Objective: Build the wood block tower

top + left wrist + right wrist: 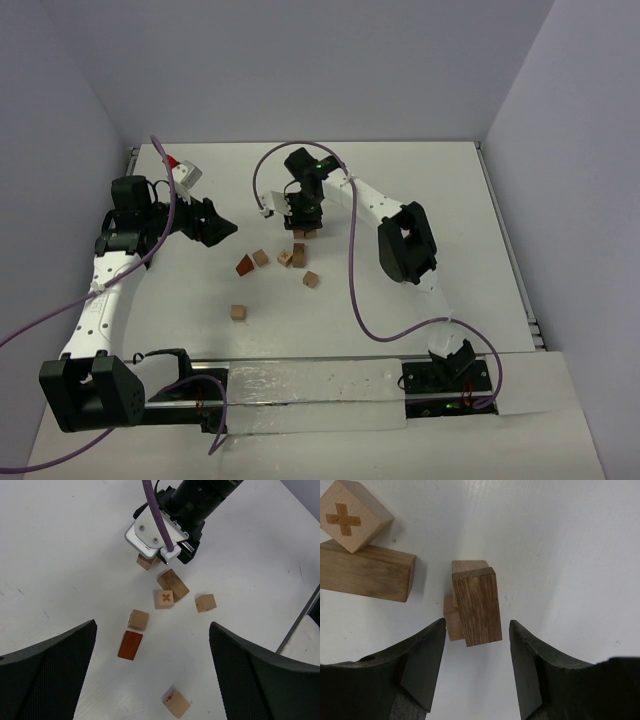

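Wood block tower begun, right gripper released

Wood block tower [475,605] stands mid-desk [450,200], a dark oblong block resting on paler pieces. The right gripper [304,218] straddles it, jaws apart and clear of both sides, likely so the stack is not nudged. The left gripper [152,626] hangs wide open, empty, facing the loose cubes [164,599].

A white table [480,250]; pale grey walls [300,70] enclose it.

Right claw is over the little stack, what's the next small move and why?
Probably lift the right claw straight up. Its jaws stand apart, with gaps on both sides of the dark block, which sits skewed on lighter wood, so a sideways move could knock it off.
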